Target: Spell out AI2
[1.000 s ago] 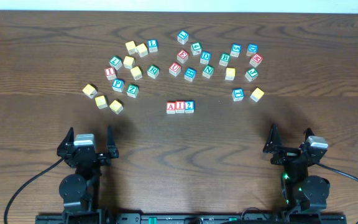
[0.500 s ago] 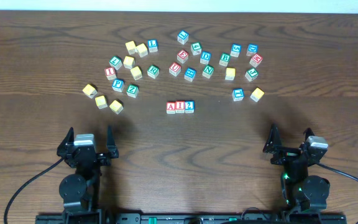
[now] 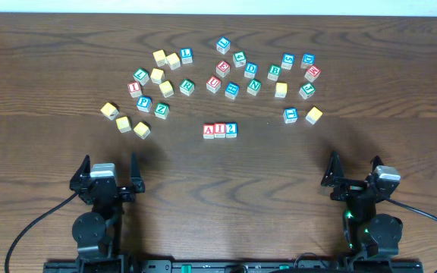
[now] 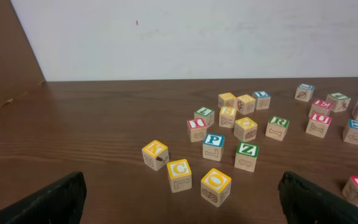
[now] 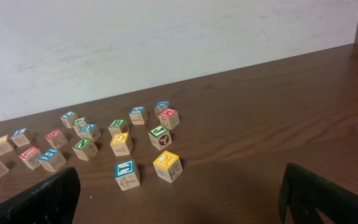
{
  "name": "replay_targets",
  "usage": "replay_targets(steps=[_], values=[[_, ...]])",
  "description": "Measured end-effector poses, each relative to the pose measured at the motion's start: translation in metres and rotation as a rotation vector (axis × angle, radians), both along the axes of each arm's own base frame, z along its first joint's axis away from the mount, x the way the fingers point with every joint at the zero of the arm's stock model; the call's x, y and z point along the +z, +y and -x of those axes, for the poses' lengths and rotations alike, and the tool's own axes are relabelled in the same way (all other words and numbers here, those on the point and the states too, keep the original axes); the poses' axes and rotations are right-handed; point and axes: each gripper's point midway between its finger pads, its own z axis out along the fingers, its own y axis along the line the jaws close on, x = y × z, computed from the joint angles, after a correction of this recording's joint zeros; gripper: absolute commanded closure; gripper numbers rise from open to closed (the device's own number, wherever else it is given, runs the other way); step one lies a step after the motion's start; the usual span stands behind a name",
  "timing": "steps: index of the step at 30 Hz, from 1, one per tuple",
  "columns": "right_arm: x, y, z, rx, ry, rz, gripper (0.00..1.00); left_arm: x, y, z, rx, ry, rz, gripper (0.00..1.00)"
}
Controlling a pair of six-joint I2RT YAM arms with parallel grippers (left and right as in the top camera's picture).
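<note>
Overhead: fixed high, looking straight down on the whole tabletop, from near edge to far edge.

Left wrist: sits low behind the left tool, close to the surface, facing the far wall. Its own fingers frame the lower corners. It shares the left block cluster with overhead, plus the red A block, cut off at its right edge.

Right wrist: same low, far-facing set behind the right tool. It shares the right block cluster with overhead, with the yellow block among the nearest.

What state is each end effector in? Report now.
Left end effector: open, holding nothing.
Right end effector: open, holding nothing.
</note>
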Motion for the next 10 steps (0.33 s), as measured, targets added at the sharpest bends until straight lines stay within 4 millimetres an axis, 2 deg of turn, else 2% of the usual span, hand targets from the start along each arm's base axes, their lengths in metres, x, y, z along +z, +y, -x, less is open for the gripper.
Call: replay_targets(steps=[10], values=[[0.0000, 0.0000, 0.0000, 0.000, 0.000, 0.000, 0.01, 0.0000, 0.0001, 0.0000, 0.000, 0.000, 0.000, 0.02]])
